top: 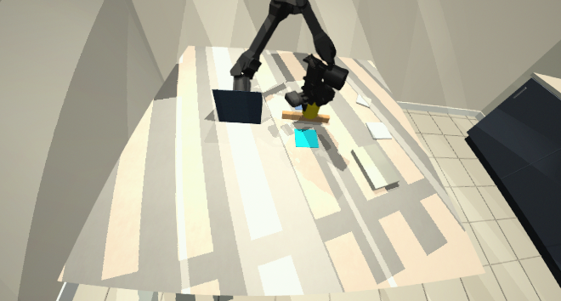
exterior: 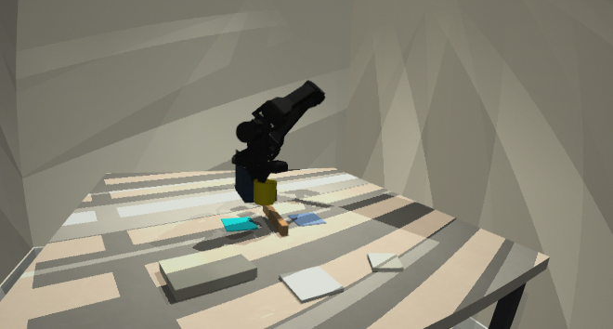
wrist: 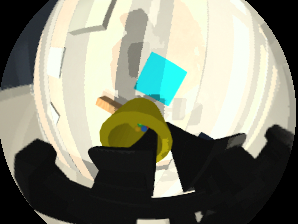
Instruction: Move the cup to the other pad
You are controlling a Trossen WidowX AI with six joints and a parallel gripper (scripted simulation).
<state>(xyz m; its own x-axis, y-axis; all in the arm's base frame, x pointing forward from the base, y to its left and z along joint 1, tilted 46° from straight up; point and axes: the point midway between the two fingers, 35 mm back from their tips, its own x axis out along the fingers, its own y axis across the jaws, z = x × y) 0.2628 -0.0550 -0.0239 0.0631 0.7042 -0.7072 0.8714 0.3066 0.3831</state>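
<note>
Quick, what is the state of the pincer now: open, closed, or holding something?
Pincer: closed on the yellow cup, held in the air above the wooden bar.

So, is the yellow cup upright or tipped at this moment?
Upright. In the exterior view the cup hangs with straight vertical sides from the gripper, lifted above the wooden bar.

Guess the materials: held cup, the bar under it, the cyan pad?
Yellow cup, shut in the gripper: looks like matte plastic; flat olive-yellow, no shine, thick wall at the rim in the wrist view. Bar: probably wood; flat tan-brown, though no grain shows. Cyan pad: thin, flat, saturated colour, no gloss; plastic, foam or card, cannot tell which.
</note>
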